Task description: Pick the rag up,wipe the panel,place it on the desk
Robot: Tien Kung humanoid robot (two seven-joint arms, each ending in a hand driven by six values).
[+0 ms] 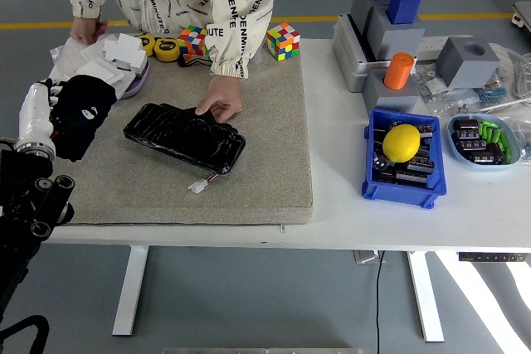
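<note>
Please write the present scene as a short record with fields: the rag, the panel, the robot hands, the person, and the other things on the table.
rag: black rag, held above the table's left edge
left hand: left hand grasps the rag
right hand: not in view
panel: black panel lies on the grey mat
person: one hand rests on the panel's far edge
other: yellow lemon in blue bin; two colour cubes

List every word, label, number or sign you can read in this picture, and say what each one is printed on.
"OENMINUTE": repeated in black all over the person's cream printed jacket; some repeats are cut off at folds.
Round yellow-and-black tape rolls: markings too small to read.
Small packs in the blue plastic bin: any print too blurred to read.
Nothing else readable.
</note>
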